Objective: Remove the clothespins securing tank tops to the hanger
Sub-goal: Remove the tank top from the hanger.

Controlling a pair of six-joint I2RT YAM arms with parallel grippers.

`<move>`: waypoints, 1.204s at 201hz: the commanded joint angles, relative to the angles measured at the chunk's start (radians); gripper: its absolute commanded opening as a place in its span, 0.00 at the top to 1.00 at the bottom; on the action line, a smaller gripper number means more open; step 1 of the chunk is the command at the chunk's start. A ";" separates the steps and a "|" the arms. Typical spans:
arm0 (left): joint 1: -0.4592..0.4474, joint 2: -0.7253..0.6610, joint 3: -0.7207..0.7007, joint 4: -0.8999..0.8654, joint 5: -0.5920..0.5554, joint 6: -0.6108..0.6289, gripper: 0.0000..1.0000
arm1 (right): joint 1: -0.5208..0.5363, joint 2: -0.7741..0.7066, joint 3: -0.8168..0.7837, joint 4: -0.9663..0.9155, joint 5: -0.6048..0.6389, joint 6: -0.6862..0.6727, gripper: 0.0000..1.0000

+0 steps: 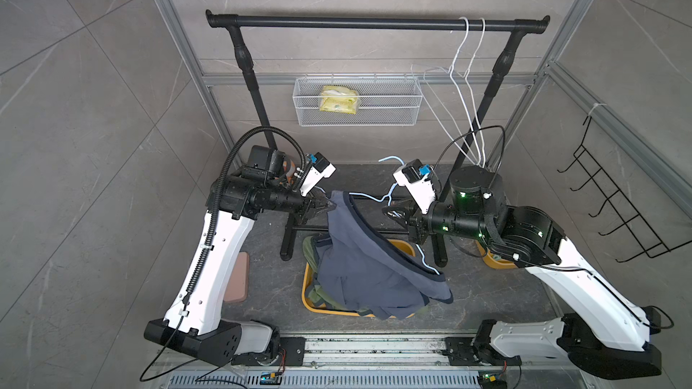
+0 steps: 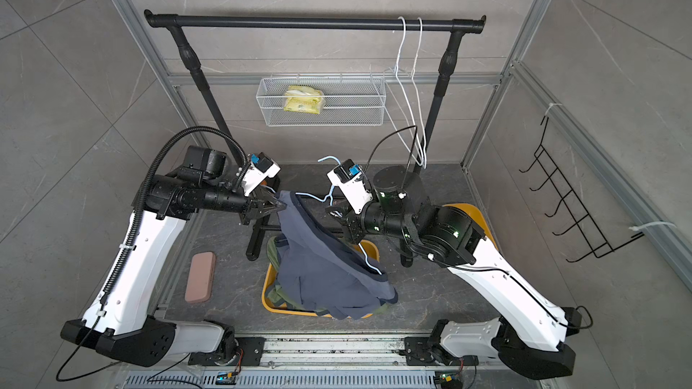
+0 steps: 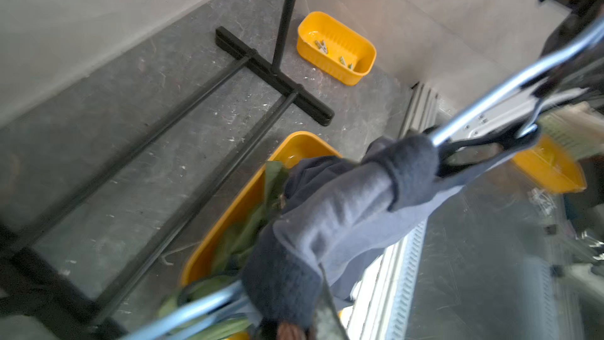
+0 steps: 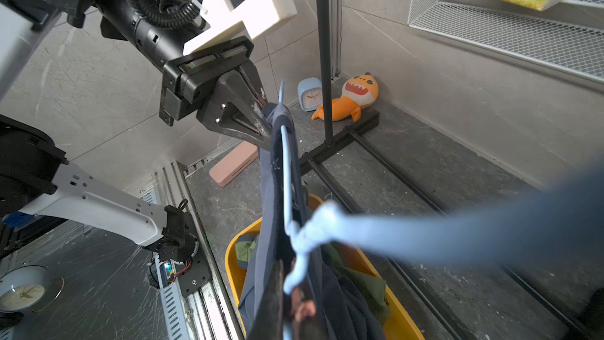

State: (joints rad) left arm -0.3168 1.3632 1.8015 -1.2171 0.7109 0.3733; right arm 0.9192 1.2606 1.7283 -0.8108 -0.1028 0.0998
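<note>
Left claw [image 4: 265,116] clamped on the shoulder of the navy tank top [image 1: 359,263]; right claw [image 1: 392,213] grips the blue hanger [image 4: 286,165] neck. If we tug, the hanger could twist loose and drop the top beside the yellow bin [image 1: 306,286]. Clothespins [image 3: 322,45] lie in the far tub [image 3: 323,62]; we see none here.

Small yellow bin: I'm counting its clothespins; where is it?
In the left wrist view the small yellow bin sits on the floor past the rack's right foot, clothespins inside; in a top view the bin shows partly under the right arm.
</note>
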 commanded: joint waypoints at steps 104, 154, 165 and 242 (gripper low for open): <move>0.115 -0.001 0.016 0.116 -0.076 -0.182 1.00 | 0.015 -0.259 -0.240 -0.086 0.059 0.028 1.00; 0.154 0.026 0.005 0.159 -0.120 -0.259 1.00 | 0.018 -0.265 -0.202 -0.095 -0.035 0.009 1.00; 0.155 0.027 -0.005 0.164 -0.120 -0.262 1.00 | 0.018 -0.269 -0.205 -0.075 -0.037 0.005 1.00; 0.156 0.028 -0.068 0.198 -0.082 -0.284 1.00 | 0.018 -0.240 -0.156 0.090 -0.067 -0.017 1.00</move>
State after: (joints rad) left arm -0.1654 1.3952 1.7519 -1.0641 0.6064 0.1093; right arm 0.9302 1.0058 1.5303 -0.8234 -0.1623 0.1001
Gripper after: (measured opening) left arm 0.065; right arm 0.053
